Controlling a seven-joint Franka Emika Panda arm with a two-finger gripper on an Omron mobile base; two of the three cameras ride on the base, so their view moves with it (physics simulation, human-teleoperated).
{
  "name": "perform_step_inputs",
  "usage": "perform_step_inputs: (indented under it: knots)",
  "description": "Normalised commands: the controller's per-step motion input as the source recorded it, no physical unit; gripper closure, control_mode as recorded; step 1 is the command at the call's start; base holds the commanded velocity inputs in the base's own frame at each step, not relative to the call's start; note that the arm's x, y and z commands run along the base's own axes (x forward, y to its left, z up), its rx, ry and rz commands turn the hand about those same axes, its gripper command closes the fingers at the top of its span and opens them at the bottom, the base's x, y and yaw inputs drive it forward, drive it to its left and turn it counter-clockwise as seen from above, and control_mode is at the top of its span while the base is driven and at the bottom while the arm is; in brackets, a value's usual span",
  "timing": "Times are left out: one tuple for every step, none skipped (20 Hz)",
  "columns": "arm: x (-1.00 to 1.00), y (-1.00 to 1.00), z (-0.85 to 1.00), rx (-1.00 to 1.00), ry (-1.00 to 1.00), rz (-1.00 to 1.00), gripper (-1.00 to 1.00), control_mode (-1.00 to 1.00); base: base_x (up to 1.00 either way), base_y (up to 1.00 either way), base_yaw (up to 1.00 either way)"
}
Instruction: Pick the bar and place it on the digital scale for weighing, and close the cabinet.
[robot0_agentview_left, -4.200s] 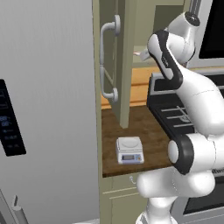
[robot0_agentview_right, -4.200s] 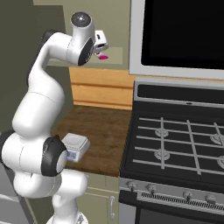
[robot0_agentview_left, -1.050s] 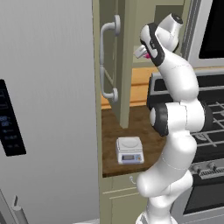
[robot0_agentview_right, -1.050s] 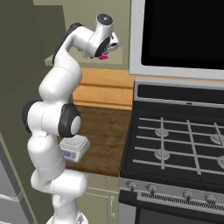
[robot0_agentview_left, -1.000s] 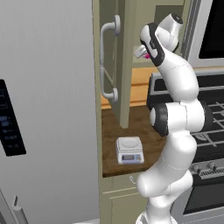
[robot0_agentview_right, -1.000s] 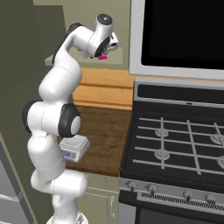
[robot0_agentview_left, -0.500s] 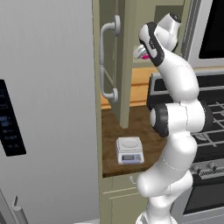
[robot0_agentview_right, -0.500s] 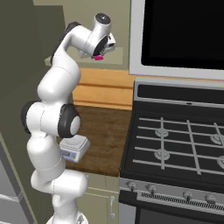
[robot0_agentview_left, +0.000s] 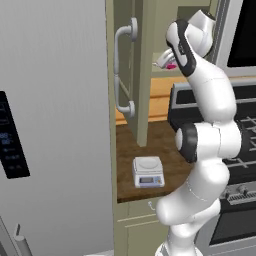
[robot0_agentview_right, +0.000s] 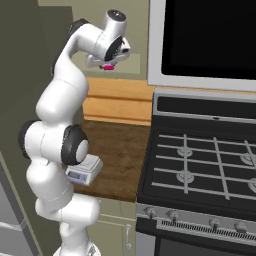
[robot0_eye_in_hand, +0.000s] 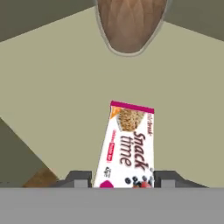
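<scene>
A large grey refrigerator (robot0_agentview_left: 55, 125) stands left of the wooden counter (robot0_agentview_right: 117, 150), a black gas stove (robot0_agentview_right: 200, 165) to its right beneath a dark-windowed microwave (robot0_agentview_right: 210, 37).

Pink-and-white bar (robot0_eye_in_hand: 127, 146) is held in the gripper, off the shelf (robot0_agentview_left: 142, 70), printed face up with "Snack time" readable, its near end between the dark fingertips (robot0_eye_in_hand: 79, 178). The cabinet's paneled door stands open, edge-on, curved grey handle on its face. Below the cabinet, the digital scale (robot0_agentview_left: 148, 171) sits on the wooden counter, platform bare, display facing front.
</scene>
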Motion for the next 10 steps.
perform_step_inputs:
  knots:
    - [-1.00,0.00,-0.12,0.00,-0.02,0.01,1.00,-1.00,0.00,0.00,0.00]
    - [-1.00,0.00,-0.30,0.00,-0.13,0.02,1.00,-1.00,0.00,0.00,0.00]
    - [-1.00,0.00,-0.42,0.00,-0.21,0.04,1.00,-1.00,0.00,0.00,0.00]
    - [-1.00,0.00,-0.44,0.00,-0.25,0.04,1.00,-1.00,0.00,0.00,0.00]
    - [-1.00,0.00,-0.36,0.00,-0.23,0.03,1.00,-1.00,0.00,0.00,0.00]
    - [-1.00,0.00,-0.21,0.00,-0.18,0.02,1.00,-1.00,0.00,0.00,0.00]
    - [-1.00,0.00,-0.04,0.00,-0.03,0.00,1.00,-1.00,0.00,0.00,0.00]
    - [-1.00,0.00,0.00,0.00,0.00,0.00,1.00,-1.00,0.00,0.00,0.00]
    - [-1.00,0.00,0.00,0.00,0.13,0.00,1.00,-1.00,0.00,0.00,0.00]
    - [-1.00,0.00,0.00,0.00,0.19,0.00,1.00,-1.00,0.00,0.00,0.00]
